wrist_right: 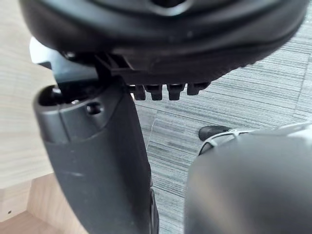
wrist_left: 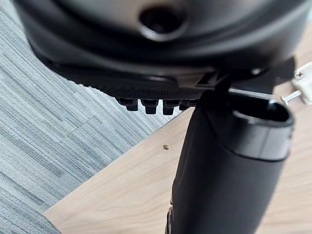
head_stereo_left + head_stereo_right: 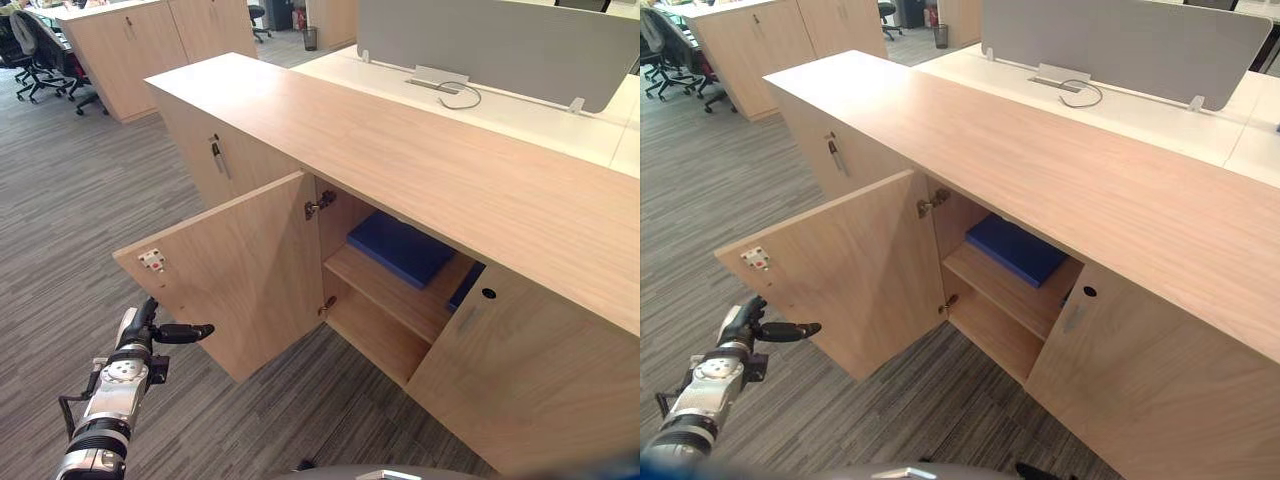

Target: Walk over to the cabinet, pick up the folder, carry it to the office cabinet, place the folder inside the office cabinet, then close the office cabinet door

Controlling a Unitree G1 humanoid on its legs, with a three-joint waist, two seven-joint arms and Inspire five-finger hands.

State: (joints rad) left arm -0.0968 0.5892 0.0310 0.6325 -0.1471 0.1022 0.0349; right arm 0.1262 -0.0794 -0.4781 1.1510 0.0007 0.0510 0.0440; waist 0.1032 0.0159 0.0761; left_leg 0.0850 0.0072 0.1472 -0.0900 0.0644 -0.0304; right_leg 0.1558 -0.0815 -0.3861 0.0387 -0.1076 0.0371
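left hand [image 3: 150, 333] empty, fingers relaxed, just beside open cabinet door [image 3: 240, 270]; blue folder [image 3: 400, 247] on inner shelf [image 3: 390, 297]

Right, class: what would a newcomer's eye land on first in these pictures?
The cabinet door stands wide open at centre. Inside, a blue folder lies flat on the upper shelf. At lower left, the left hand is beside the door's free edge, fingers relaxed.

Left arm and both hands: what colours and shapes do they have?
The left arm is silver-grey metal with a black ribbed ring. The left hand is dark, with slim fingers. The right hand is dark too, with a thick smooth thumb and a textured palm edge.
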